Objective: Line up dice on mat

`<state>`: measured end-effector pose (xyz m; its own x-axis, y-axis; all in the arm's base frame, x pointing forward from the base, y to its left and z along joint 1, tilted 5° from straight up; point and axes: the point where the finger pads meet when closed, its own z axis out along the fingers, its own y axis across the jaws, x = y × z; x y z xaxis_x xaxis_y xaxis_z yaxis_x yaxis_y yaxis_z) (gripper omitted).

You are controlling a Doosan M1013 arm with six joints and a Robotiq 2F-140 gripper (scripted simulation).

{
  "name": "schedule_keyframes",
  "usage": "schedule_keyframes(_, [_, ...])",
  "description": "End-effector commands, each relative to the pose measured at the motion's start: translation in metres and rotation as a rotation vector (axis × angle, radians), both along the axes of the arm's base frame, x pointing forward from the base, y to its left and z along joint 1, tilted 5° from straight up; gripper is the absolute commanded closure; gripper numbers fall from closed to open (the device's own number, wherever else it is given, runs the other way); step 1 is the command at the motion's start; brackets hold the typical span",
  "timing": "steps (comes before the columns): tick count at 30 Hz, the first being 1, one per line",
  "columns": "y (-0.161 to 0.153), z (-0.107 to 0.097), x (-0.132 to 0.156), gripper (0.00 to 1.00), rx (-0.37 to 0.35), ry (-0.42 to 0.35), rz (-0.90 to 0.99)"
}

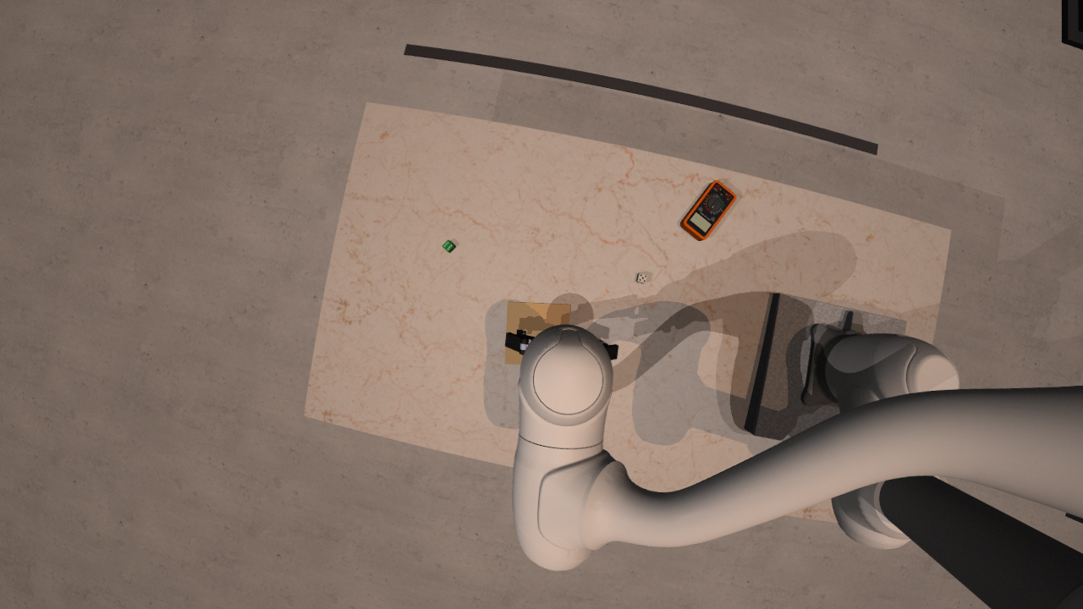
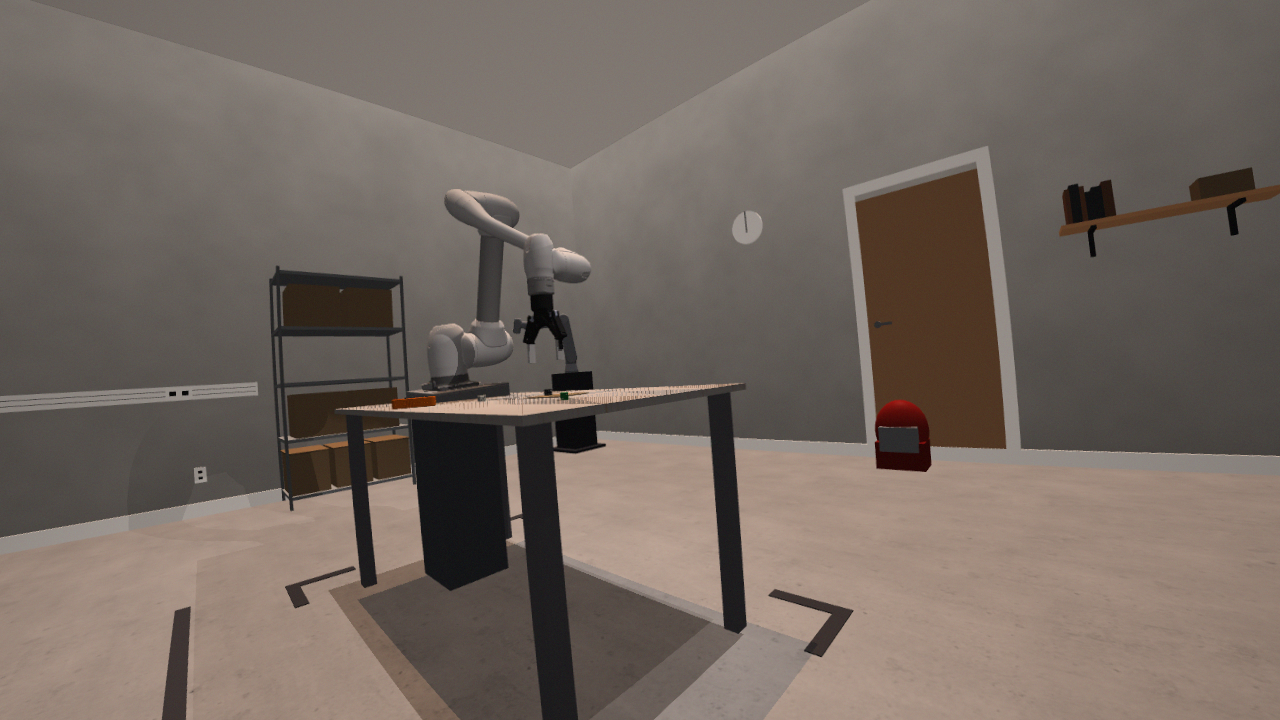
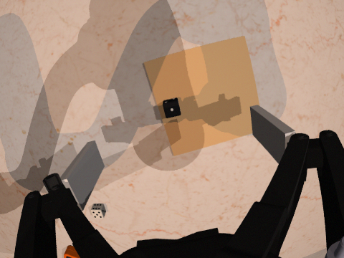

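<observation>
A black die (image 3: 171,108) showing one pip sits flat on the orange mat (image 3: 203,93), near the mat's edge. My gripper (image 3: 174,137) is open wide and empty, raised above the mat; its grey finger pads stand left and right of the die. In the overhead view the wrist (image 1: 563,370) covers most of the mat (image 1: 530,314). A white die (image 1: 641,277) lies on the marble table top between the mat and the base; it also shows in the wrist view (image 3: 97,211). A green die (image 1: 448,245) lies far out on the table, well away from the mat.
The robot's base plate (image 1: 787,363) stands at the table's right side. In the side view the gripper (image 2: 544,344) hangs above the table.
</observation>
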<state>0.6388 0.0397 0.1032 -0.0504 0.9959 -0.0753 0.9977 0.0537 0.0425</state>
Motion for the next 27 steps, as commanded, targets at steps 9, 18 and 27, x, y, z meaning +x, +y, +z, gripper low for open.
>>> schedule_keyframes(9, [-0.027,0.001,-0.018,0.0,0.012,-0.018,-0.232])
schedule_keyframes(18, [-0.073,-0.001,-0.054,0.0,0.032,-0.048,-0.653])
schedule_keyframes(27, [-0.109,-0.003,-0.09,0.0,0.05,-0.075,-1.027])
